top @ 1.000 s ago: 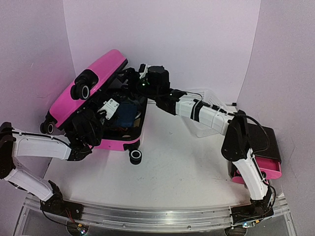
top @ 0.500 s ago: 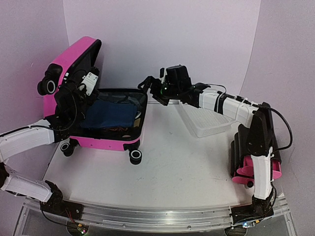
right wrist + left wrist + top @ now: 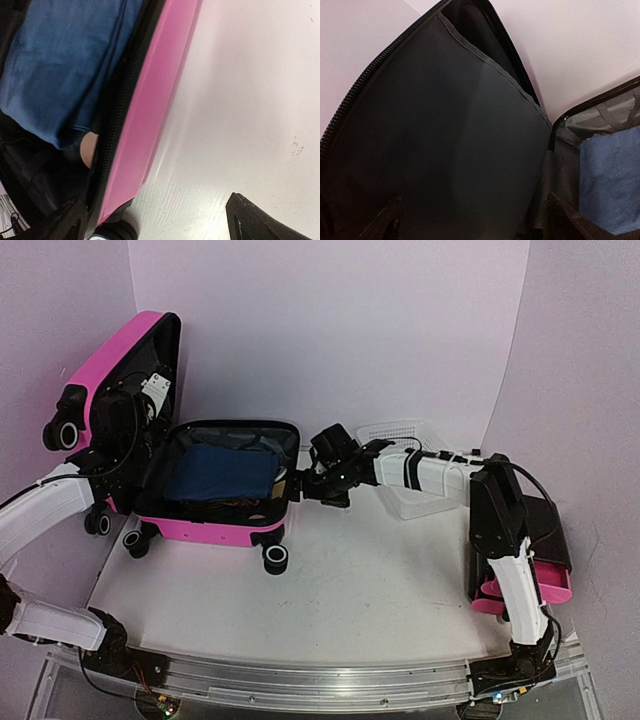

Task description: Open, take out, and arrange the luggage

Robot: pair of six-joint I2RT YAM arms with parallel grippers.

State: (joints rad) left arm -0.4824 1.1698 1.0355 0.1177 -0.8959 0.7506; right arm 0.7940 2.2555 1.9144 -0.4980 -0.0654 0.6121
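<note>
The hot-pink luggage [image 3: 215, 531] lies open on the table. Its lid [image 3: 110, 360] stands upright at the left and the black-lined base holds a folded blue cloth [image 3: 220, 472]. My left gripper [image 3: 133, 425] is open against the inside of the lid. In the left wrist view the black lining [image 3: 445, 135] fills the frame between the spread jaws of the left gripper [image 3: 477, 222], which hold nothing. My right gripper [image 3: 313, 480] is open at the base's right rim. In the right wrist view the pink wall [image 3: 150, 115] runs between the right gripper's [image 3: 152, 207] fingers, untouched.
A white mesh basket [image 3: 412, 502] sits behind the right forearm at the back right. A small black cabinet with pink drawers [image 3: 548, 540] stands at the right edge. Two suitcase wheels poke out at the front. Purple walls close in the back and sides.
The lid has swung from leaning over the base to upright at the left, and my left gripper went with it. My right gripper dropped from the lid to the base's right rim.
</note>
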